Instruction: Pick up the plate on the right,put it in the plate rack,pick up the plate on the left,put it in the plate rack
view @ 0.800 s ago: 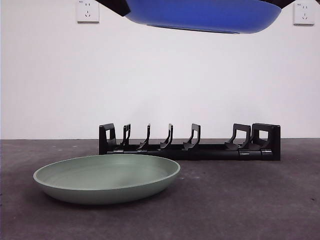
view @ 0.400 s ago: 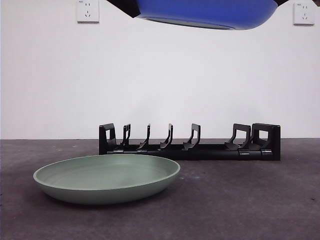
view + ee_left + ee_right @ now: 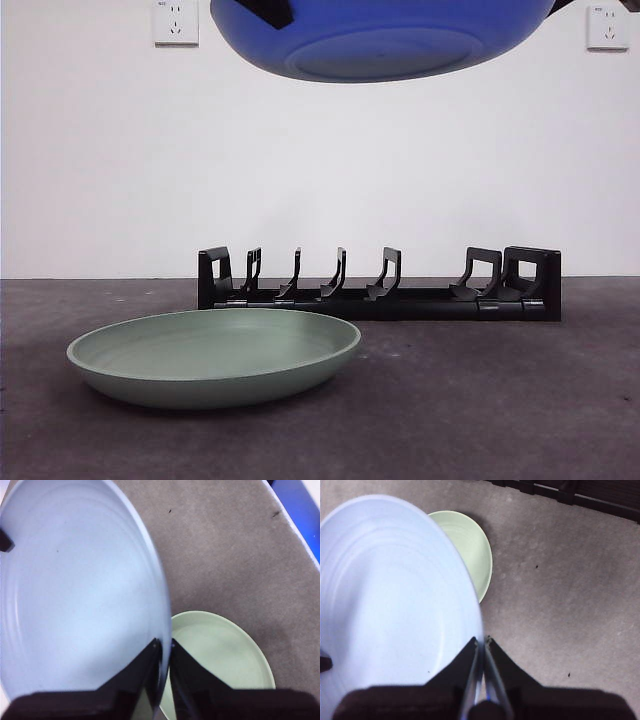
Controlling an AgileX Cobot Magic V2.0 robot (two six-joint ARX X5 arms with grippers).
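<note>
High above the table hangs a blue plate [image 3: 380,40], tilted so its underside faces the front view. Both grippers pinch its rim from opposite sides. My left gripper [image 3: 164,642] is shut on the edge that hangs over the green plate [image 3: 220,650]; it shows as a black tip [image 3: 268,10] on that rim. My right gripper [image 3: 481,641] is shut on the opposite edge, a dark tip at the top right corner [image 3: 558,5]. The green plate [image 3: 215,355] lies flat on the table, front left. The plate rack [image 3: 380,295] stands behind it with nothing in its prongs.
The dark grey table [image 3: 480,400] runs back to a white wall with two sockets [image 3: 175,22]. A blue strip [image 3: 300,510] borders the table's edge in the left wrist view. The rack [image 3: 560,490] shows at the far edge of the right wrist view.
The blue plate has tipped from nearly level to tilted, showing more of its underside, and its lower edge has dropped a little. The green plate and rack have not moved.
</note>
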